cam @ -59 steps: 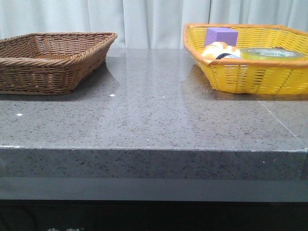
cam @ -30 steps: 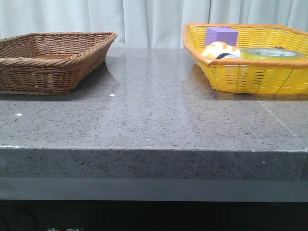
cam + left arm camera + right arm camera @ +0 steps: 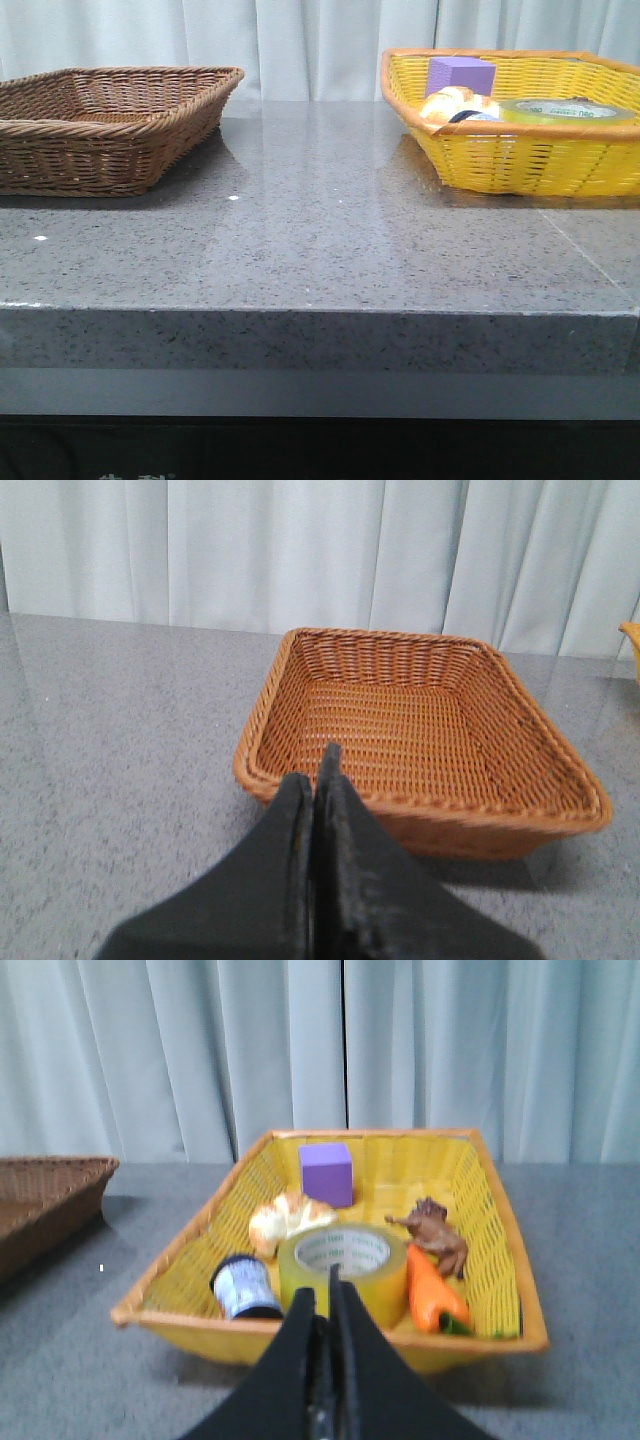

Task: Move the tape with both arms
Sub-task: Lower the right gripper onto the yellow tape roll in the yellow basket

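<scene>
Black left tool (image 3: 318,780) closed, empty | right tool (image 3: 322,1295) closed, empty

On the desk (image 3: 320,240) two baskets stand well apart: an empty one (image 3: 100,125) at the far left, a filled one (image 3: 520,120) at the far right. In the right basket the tape (image 3: 343,1270) lies at the near side, a small can (image 3: 243,1286) to its left, a carrot (image 3: 432,1295) to its right. Behind the tape sit a bread roll (image 3: 287,1218), a block (image 3: 326,1173) farther back, and an animal figure (image 3: 435,1232) behind the carrot.
</scene>
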`<state>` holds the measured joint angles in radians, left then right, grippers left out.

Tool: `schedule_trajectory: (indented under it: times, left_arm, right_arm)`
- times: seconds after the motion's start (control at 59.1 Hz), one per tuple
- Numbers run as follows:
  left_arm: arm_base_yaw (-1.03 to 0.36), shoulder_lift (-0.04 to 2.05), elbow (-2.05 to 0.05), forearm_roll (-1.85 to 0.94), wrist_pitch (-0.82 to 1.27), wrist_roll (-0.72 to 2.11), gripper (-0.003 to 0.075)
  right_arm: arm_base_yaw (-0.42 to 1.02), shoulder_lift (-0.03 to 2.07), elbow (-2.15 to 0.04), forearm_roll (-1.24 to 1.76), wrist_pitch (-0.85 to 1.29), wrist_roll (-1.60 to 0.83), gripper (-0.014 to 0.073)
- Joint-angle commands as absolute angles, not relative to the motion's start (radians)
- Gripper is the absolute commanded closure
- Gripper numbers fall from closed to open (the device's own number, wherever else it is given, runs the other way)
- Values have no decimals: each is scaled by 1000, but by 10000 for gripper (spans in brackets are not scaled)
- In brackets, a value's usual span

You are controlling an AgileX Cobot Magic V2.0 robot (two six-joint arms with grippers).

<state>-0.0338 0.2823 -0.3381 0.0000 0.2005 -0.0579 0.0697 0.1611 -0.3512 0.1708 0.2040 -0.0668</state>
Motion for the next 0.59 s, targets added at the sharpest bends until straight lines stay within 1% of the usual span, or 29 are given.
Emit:
schedule_trajectory:
  times: [0.0,0.135,0.406,0.456,0.49,0.524,0.558,0.575]
  left_arm:
    - [-31,389,-442,0,128,-63,740]
    - [-31,479,-496,0,128,-63,740]
    - [-31,491,-498,0,121,-63,734]
    - [-31,491,-498,0,121,-63,687]
    - [-31,491,-498,0,121,-63,638]
    - [-31,491,-498,0,121,-63,570]
    - [-31,491,-498,0,121,-63,484]
    - [-31,491,-498,0,121,-63,423]
  right_arm:
    - [67,258,-450,176,112,-68,652]
    - [67,353,-508,176,112,-68,652]
    - [67,377,-509,176,101,-68,645]
    - [67,377,-509,176,97,-68,605]
    - [67,377,-509,176,98,-68,559]
    - [67,377,-509,176,98,-68,495]
    - [67,377,-509,176,98,-68,397]
    - [67,377,-509,176,98,-68,361]
